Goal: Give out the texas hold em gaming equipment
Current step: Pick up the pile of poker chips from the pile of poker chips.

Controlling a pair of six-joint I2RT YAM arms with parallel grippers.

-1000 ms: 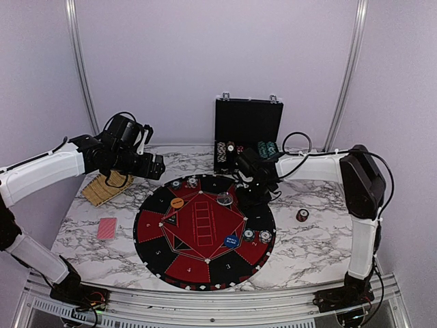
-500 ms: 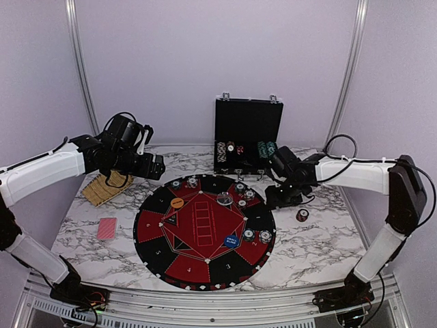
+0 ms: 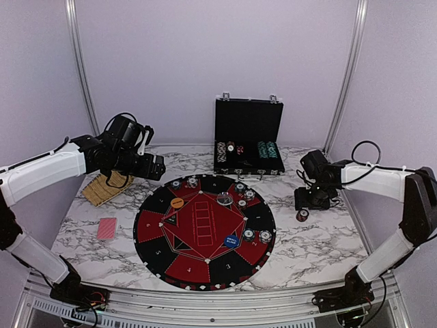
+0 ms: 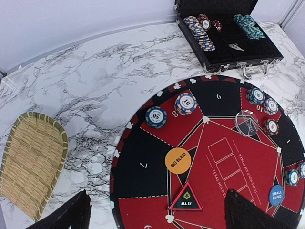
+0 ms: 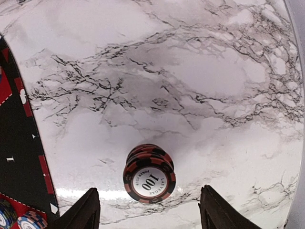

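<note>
A short stack of dark red poker chips (image 5: 149,174) stands alone on the marble right of the mat (image 3: 302,214). My right gripper (image 5: 150,212) hovers over it, open, one finger on each side and clear of it (image 3: 307,203). Poker chips lie on the mat's far sectors, among them a teal one (image 4: 156,117) and a grey-white one (image 4: 186,103). An orange disc (image 4: 177,161), a clear disc (image 4: 247,123) and a blue disc (image 4: 276,195) lie on the mat too. My left gripper (image 4: 157,215) hangs open and empty above the mat's left side (image 3: 154,167). Red-backed cards (image 3: 106,228) lie at the left.
The round black-and-red mat (image 3: 158,236) fills the table's middle. An open black case (image 3: 248,123) with rows of chips (image 4: 200,31) stands at the back. A woven tray (image 3: 102,190) lies at the far left. The frame rail runs close to the right arm.
My right arm has swung from the mat's far edge out to the right, over the dark red chip stack, and its jaws have widened. The left arm has not moved.
</note>
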